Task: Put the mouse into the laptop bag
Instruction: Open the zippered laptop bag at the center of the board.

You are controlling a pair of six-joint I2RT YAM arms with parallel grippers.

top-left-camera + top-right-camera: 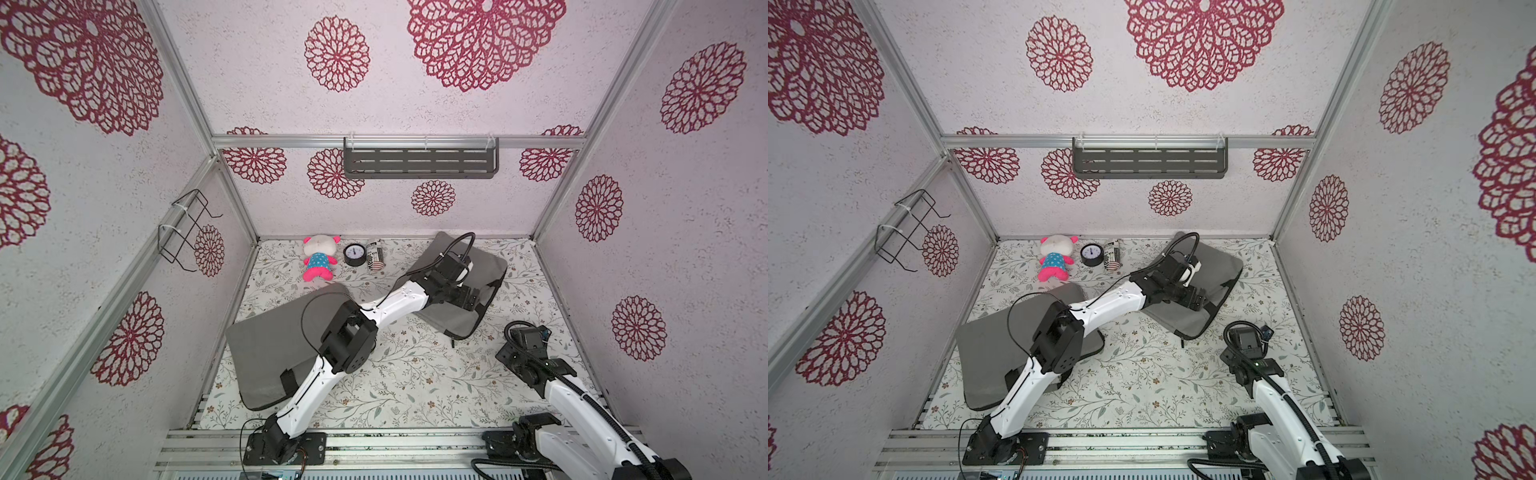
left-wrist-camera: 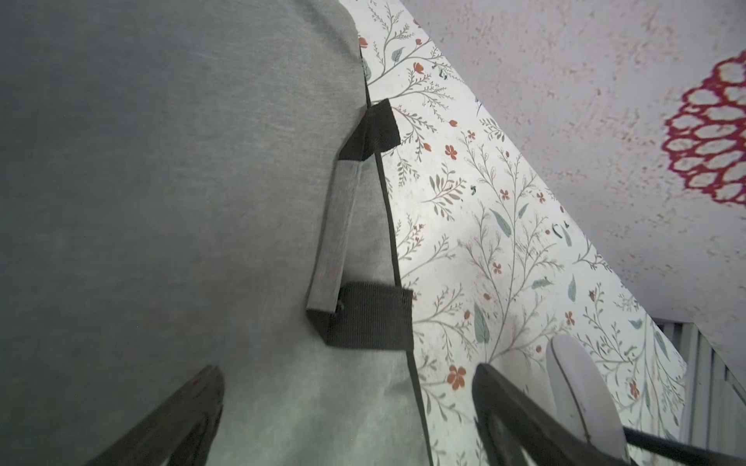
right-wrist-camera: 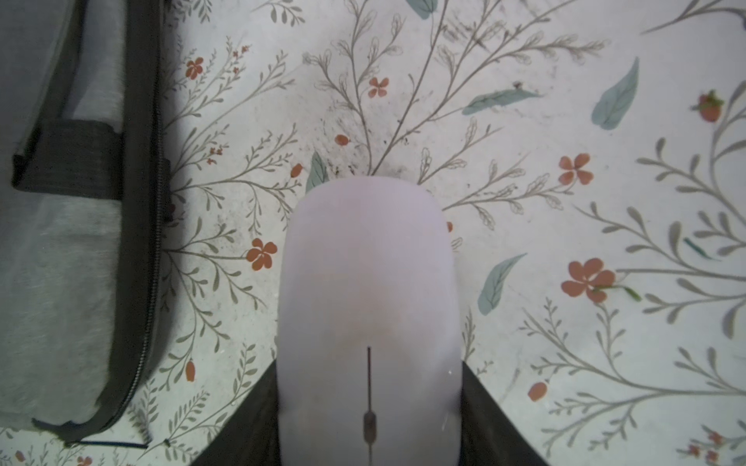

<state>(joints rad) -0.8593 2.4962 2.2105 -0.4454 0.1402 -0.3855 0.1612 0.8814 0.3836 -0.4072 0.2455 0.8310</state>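
Between the fingers of my right gripper (image 3: 369, 403) sits the mouse (image 3: 367, 282), pinched by its two long sides with its rounded end pointing away from my wrist. It is a smooth, pale shell, white with a faint lilac cast, oblong and softly domed. One thin dark seam runs down its middle to a small dark scroll wheel close to my fingers. Beneath it lies the flowered counter (image 3: 565, 121); whether the mouse touches it I cannot tell. Near the mouse, but apart from it, is the grey laptop bag (image 3: 48, 262). Its dark zip (image 3: 139, 343) runs along the near edge, and the mouse is outside it. My left gripper (image 2: 347, 375) hangs spread wide and holds nothing, its fingers straddling that bag's edge near the grey handle (image 2: 339, 230) on black webbing. In a top view a second grey bag (image 1: 270, 345) lies under my left arm, and a plush toy (image 1: 318, 257), a round gauge (image 1: 354, 254) and a can (image 1: 376, 255) line the back of the counter.
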